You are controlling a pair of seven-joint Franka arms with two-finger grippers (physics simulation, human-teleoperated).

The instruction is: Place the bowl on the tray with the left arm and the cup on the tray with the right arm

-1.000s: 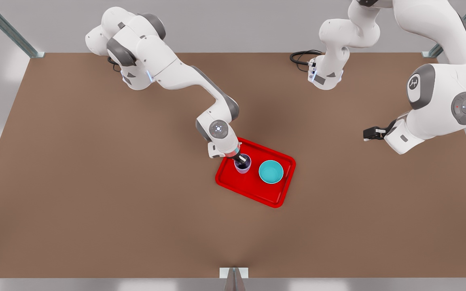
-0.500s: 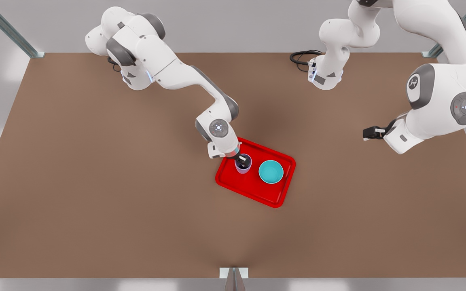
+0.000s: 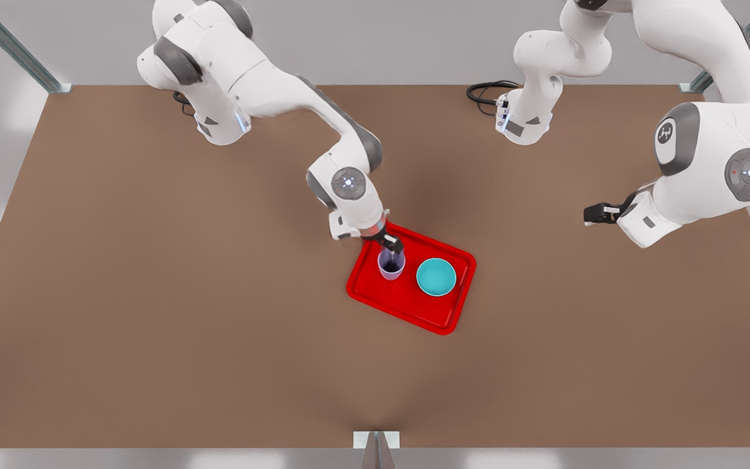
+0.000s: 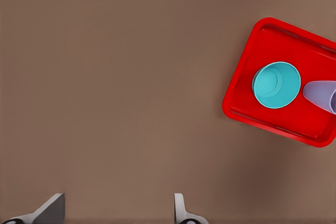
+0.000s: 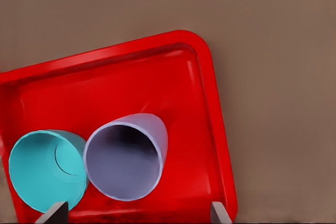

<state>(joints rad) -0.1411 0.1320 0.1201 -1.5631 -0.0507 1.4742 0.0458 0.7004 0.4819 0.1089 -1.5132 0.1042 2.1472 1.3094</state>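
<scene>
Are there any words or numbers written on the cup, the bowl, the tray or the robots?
The cup: no text, plain lavender.
The bowl: no text, plain teal.
The tray: no text, plain red.
The arm at the front view's right: a small round logo mark on its grey joint cover, too small to read as letters.
No other words, numbers or labels are readable.

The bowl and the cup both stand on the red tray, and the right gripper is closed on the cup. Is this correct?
Not quite. The bowl and cup do stand on the tray, but the right wrist view shows the right gripper open above the cup, not closed on it.
</scene>
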